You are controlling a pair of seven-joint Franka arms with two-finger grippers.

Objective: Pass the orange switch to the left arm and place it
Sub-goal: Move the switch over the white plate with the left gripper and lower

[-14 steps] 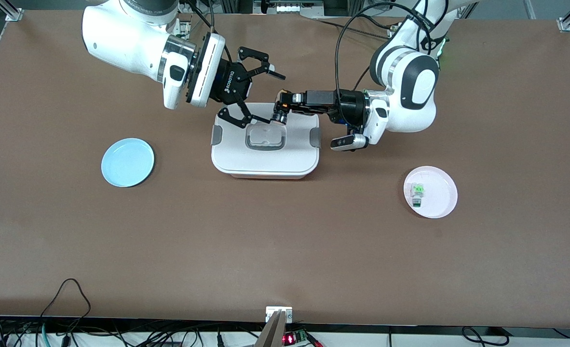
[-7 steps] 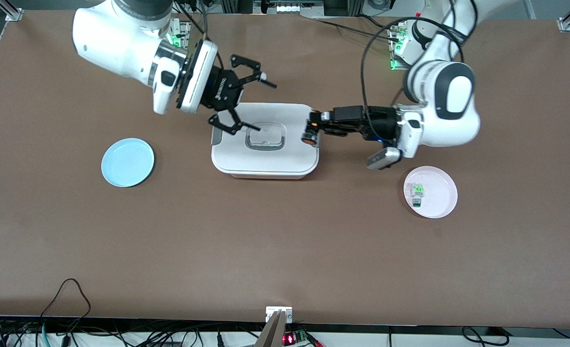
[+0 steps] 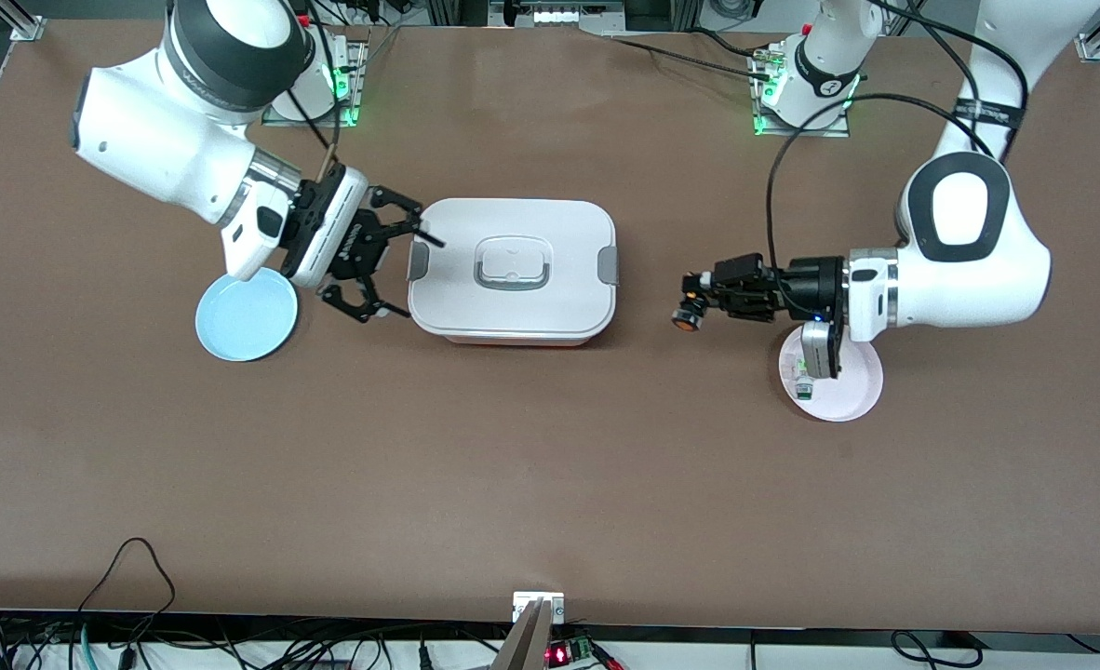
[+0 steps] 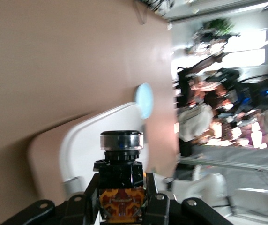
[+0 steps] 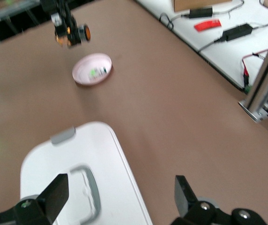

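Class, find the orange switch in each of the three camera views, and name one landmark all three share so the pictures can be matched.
Front view: the orange switch is in the left gripper, above bare table between the box and the pink plate.
Left wrist view: switch close up, box past it.
Right wrist view: switch held above the pink plate.
Shared landmark: the box.

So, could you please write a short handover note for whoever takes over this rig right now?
Left gripper: shut on the orange switch, in the air over bare table between the box and the pink plate.
Right gripper: open, empty, between the blue plate and the box, at the box's edge.
Box: lid on, mid-table, between the two arms.
Pink plate: holds a green-and-white part, partly under the left wrist.
Done: switch handed to the left arm.
Left: set the switch down; the pink plate looks like the likely spot.
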